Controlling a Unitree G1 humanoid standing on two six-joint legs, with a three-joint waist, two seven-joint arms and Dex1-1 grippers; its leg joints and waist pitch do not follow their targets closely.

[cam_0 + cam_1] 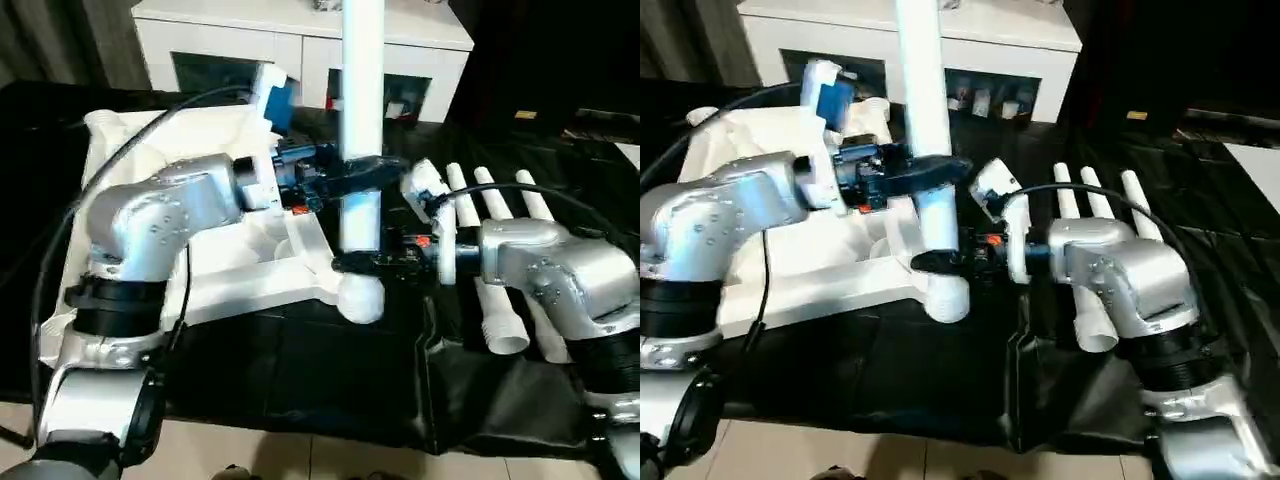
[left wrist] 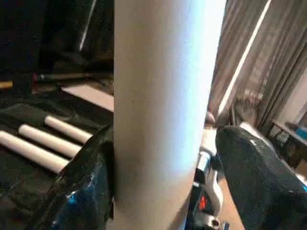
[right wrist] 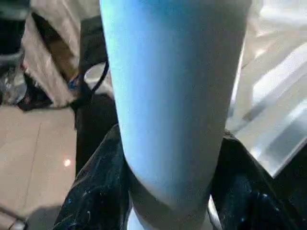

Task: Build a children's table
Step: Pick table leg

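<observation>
Passing leg [image 1: 361, 120] upright in mid-air from left end effector to right. My right end effector [image 1: 352, 262] clamped on leg; left end effector [image 1: 366, 172] fingers apart around it. Next: move left clear, carry leg away with right.

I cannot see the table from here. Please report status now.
Right tool clamped low on upright leg in mid-air. Left tool higher, one finger off the leg. Three legs waiting on right. Nothing in the way.

Home living room, white cabinet [image 1: 300, 45] with dark glass doors at 12 o'clock, grey curtains [image 2: 259, 72], tiled floor [image 1: 300, 455]
</observation>
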